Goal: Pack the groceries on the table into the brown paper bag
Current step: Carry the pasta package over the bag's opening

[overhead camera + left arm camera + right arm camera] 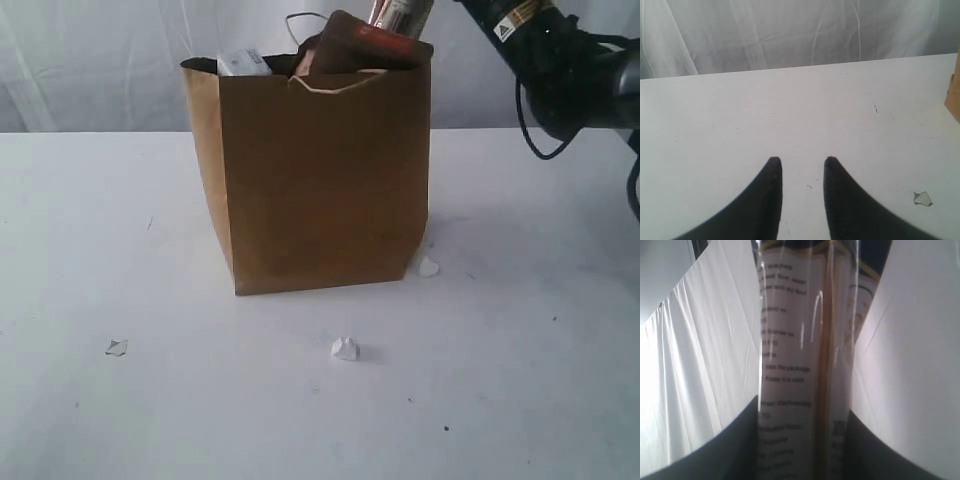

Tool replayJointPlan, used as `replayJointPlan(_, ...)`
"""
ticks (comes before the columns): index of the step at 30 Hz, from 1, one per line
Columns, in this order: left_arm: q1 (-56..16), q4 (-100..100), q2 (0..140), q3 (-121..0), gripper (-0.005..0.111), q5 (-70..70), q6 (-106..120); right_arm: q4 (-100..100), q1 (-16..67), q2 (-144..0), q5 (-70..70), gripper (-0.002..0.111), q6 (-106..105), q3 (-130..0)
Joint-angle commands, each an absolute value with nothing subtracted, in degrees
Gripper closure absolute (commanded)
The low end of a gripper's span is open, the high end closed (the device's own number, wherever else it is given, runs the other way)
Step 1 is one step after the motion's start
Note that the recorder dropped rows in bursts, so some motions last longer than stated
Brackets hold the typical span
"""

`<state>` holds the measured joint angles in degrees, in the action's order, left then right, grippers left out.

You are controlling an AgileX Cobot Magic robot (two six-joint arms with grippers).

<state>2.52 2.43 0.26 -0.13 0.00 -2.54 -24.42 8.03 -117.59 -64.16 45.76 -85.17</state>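
The brown paper bag [320, 180] stands upright in the middle of the table [120, 250]. A brown pouch [365, 45] and a pale box-like item [243, 62] poke out of its open top. Above the bag's right rim hangs the long packet [400, 14], shiny with printed text [790, 365]. My right gripper [802, 412] is shut on it, one finger on each side. The right arm [545, 50] reaches in from the upper right. My left gripper [802, 160] is open over bare table with nothing between its fingers. An edge of the bag [954, 95] shows off to its side.
Small white paper scraps lie on the table: one in front of the bag [345, 349], one to the front left [117, 347] [922, 198], one at the bag's right corner [428, 266]. A white curtain [100, 60] hangs behind the table.
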Motion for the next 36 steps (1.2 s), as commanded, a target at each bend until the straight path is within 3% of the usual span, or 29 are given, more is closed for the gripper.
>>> replayJointPlan(1, 2.75, 1.95, 0.0, 0.0, 0.072, 0.0, -2.67, -26.01, 8.52, -117.89, -67.8, 0.108, 45.27, -86.16)
replayJointPlan(20, 2.75, 1.95, 0.0, 0.0, 0.072, 0.0, -2.67, -32.37, 14.78, -119.62, -62.54, 0.108, 43.27, -86.2)
replayJointPlan(36, 2.75, 1.95, 0.0, 0.0, 0.072, 0.0, -2.67, -36.79, 14.65, -119.51, -53.75, 0.108, 39.85, -84.5)
